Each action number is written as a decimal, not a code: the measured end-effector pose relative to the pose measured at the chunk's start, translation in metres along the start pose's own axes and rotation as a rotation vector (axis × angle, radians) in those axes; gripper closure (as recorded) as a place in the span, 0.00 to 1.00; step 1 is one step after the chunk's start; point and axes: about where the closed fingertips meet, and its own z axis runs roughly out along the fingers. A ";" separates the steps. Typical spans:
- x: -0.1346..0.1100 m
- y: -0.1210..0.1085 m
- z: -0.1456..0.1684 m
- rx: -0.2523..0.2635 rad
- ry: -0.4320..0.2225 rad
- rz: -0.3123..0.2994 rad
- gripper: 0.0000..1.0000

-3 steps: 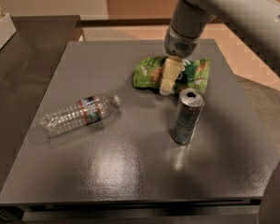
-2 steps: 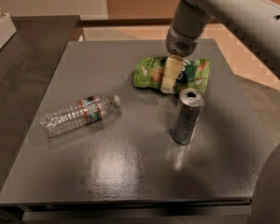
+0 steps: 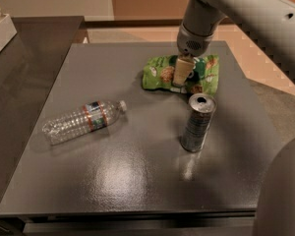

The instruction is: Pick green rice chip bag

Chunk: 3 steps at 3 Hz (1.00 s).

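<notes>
The green rice chip bag (image 3: 206,73) lies on the far right part of the dark grey table (image 3: 137,181). It is a crinkly light-green pouch with a darker centre and pictures of tan chips. My gripper (image 3: 181,76) comes down from the arm at the upper right and sits on the middle of the bag, hiding its centre. The bag still rests on the table.
A silver can (image 3: 197,123) stands upright just in front of the bag, close to the gripper. A clear plastic water bottle (image 3: 83,122) lies on its side at the left. A white box (image 3: 0,31) sits at the far left edge on a neighbouring counter.
The gripper stays at the middle of the bag, perhaps a little lower. The can and the bottle have not moved.
</notes>
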 end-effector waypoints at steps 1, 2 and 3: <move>0.002 -0.002 -0.008 0.004 0.000 -0.012 0.64; 0.001 -0.006 -0.027 0.018 -0.018 -0.027 0.88; -0.006 -0.014 -0.058 0.041 -0.056 -0.045 1.00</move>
